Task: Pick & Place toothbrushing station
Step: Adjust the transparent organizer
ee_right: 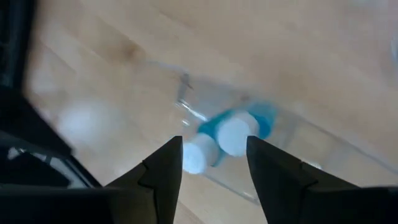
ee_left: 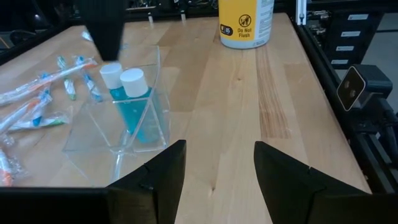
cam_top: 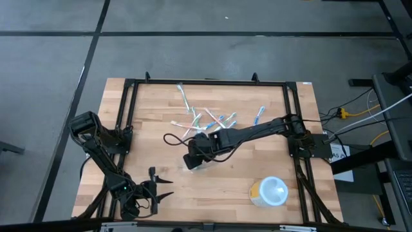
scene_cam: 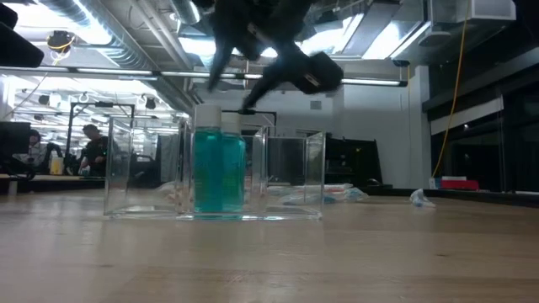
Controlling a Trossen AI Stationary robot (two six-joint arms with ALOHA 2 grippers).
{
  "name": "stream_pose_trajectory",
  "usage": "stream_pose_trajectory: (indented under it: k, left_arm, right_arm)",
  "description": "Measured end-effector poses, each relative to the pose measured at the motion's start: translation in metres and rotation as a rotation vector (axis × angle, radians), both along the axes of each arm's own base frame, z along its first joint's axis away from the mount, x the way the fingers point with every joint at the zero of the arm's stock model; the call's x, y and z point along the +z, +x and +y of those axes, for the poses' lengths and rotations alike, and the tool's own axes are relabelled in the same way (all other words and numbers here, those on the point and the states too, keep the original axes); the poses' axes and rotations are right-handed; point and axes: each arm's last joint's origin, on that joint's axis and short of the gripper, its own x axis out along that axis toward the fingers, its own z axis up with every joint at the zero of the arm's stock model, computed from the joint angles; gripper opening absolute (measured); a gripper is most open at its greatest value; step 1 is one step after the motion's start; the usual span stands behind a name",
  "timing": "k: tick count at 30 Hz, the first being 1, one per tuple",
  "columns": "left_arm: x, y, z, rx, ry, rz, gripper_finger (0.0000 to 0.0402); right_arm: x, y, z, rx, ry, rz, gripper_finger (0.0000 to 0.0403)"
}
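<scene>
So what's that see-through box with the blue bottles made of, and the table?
The toothbrushing station looks like clear, glossy plastic: you see the blue bottles straight through its thin walls. The table looks like pale wood with a smooth finish, showing grain lines.

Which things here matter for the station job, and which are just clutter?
Job:
- toothbrushing station, clear holder with blue bottles
- loose toothbrushes
- right hand, open, above the bottles
- left hand, open, waiting at the table's near left corner

Lying about:
- round white and yellow container
</scene>
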Motion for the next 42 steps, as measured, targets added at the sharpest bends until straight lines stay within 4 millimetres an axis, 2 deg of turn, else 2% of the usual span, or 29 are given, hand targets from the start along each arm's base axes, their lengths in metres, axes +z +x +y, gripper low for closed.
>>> stream_pose_trajectory:
  k: [6,9,12,16,21,29,35,42]
  left_arm:
    - [-0.002,-0.001,0.003,0.004,0.065,0.011,0.0184]
    - [-0.004,-0.002,0.009,0.054,0.117,0.01,0.0184]
    - [-0.009,0.003,0.019,0.088,0.103,0.063,0.0184]
    - [-0.014,0.015,0.032,0.113,0.042,0.174,0.0184]
    - [-0.016,0.025,0.045,0.196,-0.022,0.176,0.0184]
    - [-0.017,0.037,0.056,0.274,-0.119,0.18,0.0184]
    - [-0.018,0.046,0.065,0.301,-0.134,0.208,0.0184]
    - [-0.018,0.053,0.074,0.315,-0.107,0.228,0.0184]
  right_arm:
    - [0.042,-0.004,-0.002,0.032,-0.192,-0.017,0.0181]
    - [0.06,-0.019,0.001,0.027,-0.335,0.054,0.0181]
    - [0.071,-0.034,0.011,0.026,-0.451,0.12,0.0181]
    - [0.071,-0.05,0.032,0.045,-0.527,0.174,0.0181]
    - [0.072,-0.066,0.059,0.045,-0.594,0.175,0.0181]
    - [0.078,-0.091,0.092,0.044,-0.649,0.132,0.0181]
    - [0.081,-0.103,0.107,0.035,-0.681,0.088,0.0181]
    - [0.081,-0.107,0.113,0.029,-0.683,0.077,0.0181]
